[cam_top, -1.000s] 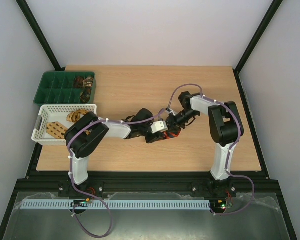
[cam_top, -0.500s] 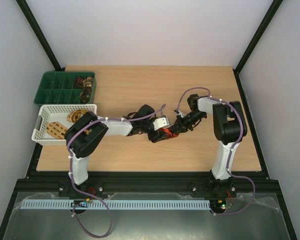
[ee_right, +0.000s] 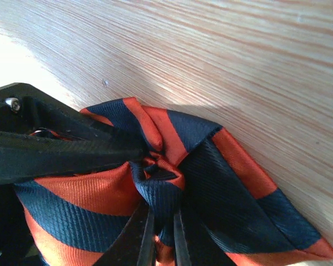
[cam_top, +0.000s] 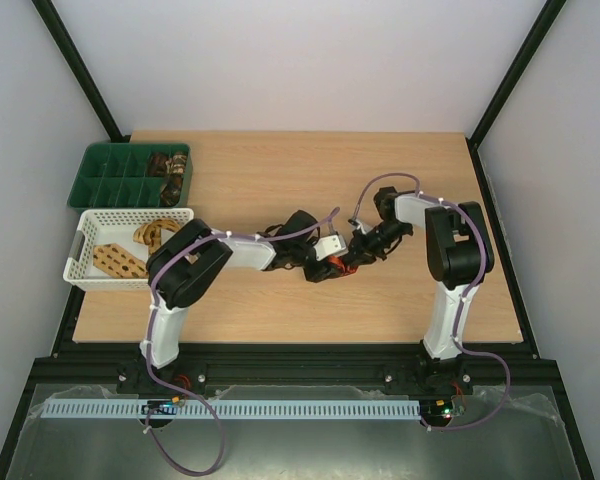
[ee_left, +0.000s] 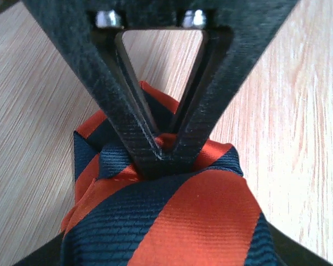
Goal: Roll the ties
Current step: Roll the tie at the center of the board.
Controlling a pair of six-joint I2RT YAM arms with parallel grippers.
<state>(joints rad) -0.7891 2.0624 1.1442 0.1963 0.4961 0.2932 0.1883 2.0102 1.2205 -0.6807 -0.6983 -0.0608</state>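
Note:
A red-and-black striped tie (cam_top: 337,266) sits in a loose roll on the wooden table, between both grippers. In the left wrist view the roll (ee_left: 172,216) fills the span of my left gripper (ee_left: 166,256), whose jaws hold its two sides. My right gripper (ee_right: 162,235) is shut, pinching a fold at the centre of the roll (ee_right: 222,183). Its fingers (ee_left: 150,144) come down in a V onto the fabric in the left wrist view. From above, the left gripper (cam_top: 318,268) is just left of the tie and the right gripper (cam_top: 354,254) just right of it.
A green compartment tray (cam_top: 100,180) stands at the back left with rolled ties (cam_top: 167,166) in its right cells. In front of it, a white lattice basket (cam_top: 77,252) holds tan patterned ties (cam_top: 112,259). The left arm's elbow lies near the basket.
The right arm swung out to the right and its gripper settled onto the tie's right side. The left arm's shoulder link shifted right. The tie stayed between them.

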